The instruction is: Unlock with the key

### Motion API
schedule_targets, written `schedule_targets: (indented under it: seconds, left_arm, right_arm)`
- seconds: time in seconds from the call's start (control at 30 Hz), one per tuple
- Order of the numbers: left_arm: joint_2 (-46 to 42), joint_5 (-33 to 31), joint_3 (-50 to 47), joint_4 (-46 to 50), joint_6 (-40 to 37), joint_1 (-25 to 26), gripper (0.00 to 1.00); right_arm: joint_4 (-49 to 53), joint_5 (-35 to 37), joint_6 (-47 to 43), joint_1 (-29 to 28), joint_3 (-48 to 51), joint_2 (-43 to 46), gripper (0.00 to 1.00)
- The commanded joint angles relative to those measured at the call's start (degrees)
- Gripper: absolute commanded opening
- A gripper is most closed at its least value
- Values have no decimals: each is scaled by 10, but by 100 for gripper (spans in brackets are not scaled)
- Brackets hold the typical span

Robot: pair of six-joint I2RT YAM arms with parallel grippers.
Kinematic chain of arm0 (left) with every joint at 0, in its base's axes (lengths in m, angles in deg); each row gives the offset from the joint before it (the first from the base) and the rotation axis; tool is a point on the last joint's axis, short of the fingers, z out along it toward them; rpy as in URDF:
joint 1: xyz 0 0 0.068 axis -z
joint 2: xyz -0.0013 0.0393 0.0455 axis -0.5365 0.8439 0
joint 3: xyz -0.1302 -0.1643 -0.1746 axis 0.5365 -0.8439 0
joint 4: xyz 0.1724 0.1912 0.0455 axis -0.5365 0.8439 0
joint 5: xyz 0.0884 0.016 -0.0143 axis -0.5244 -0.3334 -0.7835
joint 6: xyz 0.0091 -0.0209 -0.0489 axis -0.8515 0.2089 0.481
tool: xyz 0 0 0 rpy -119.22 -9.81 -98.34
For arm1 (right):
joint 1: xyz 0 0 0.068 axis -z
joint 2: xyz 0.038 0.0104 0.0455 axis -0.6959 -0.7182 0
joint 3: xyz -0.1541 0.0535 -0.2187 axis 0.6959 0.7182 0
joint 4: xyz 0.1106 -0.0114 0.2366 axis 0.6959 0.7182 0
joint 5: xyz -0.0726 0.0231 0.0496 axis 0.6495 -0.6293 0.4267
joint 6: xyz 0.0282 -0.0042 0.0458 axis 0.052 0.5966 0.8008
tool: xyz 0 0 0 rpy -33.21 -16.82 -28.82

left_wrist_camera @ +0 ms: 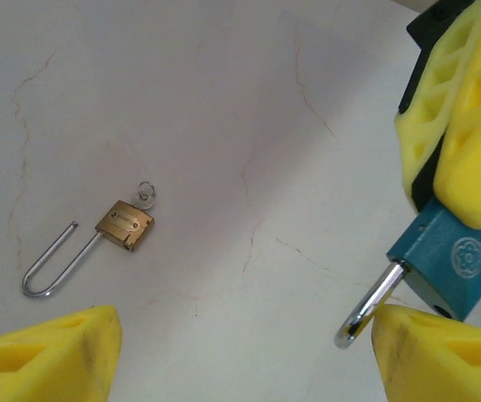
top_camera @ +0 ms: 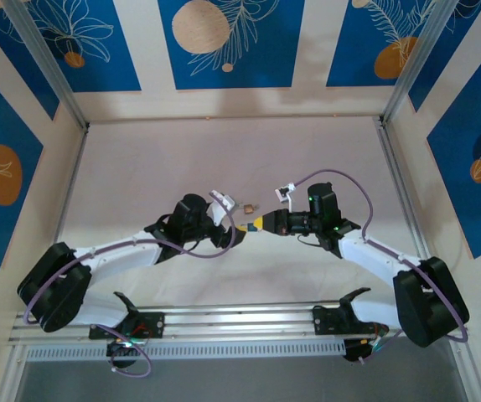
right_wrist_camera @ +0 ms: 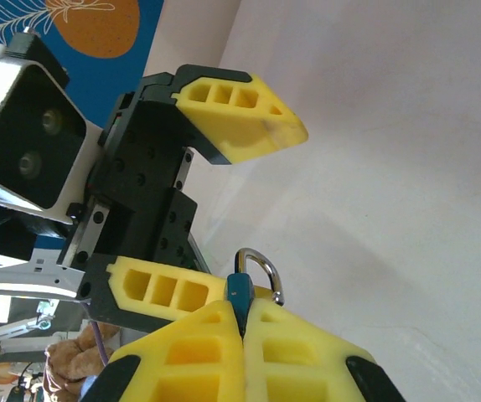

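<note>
White, crack-veined table (left_wrist_camera: 224, 84) carries the brass padlock (left_wrist_camera: 125, 224) with the key (left_wrist_camera: 145, 194) seemingly lodged in its base, probably light, stiff and slippery, best pinched across its round head, while the left claw (left_wrist_camera: 245, 335) hovers wide and the right claw (right_wrist_camera: 243, 327) clamps the blue padlock (left_wrist_camera: 446, 264).

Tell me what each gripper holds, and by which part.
The right gripper clamps the blue padlock by its body, shackle sticking out. The left gripper is open, holding nothing.

padlocks: 2 (brass padlock (left_wrist_camera: 124, 225), blue padlock (left_wrist_camera: 450, 261)) | key (left_wrist_camera: 145, 194): 1, apparently | end effectors: 2 (left end effector (left_wrist_camera: 245, 356), right end effector (right_wrist_camera: 242, 331))
</note>
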Motion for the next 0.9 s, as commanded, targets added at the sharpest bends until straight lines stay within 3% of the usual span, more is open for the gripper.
schedule_targets:
  seconds: [0.0,0.17,0.33,0.47,0.87]
  left_arm:
    - [11,11,-8,-27,12,-6,77]
    - [17,-14,-9,-24,9,-6,76]
    - [18,-83,-12,-31,8,-6,76]
    - [6,-81,-21,-33,8,-6,76]
    - [-158,-169,-122,-2,18,-5,79]
  right_arm:
    - [2,-14,6,-3,0,14,0]
    - [-2,-18,10,-4,2,11,0]
    - [-11,-18,14,-4,9,-2,0]
    - [-12,-7,8,3,9,-22,0]
    - [-56,1,-16,7,-38,-168,0]
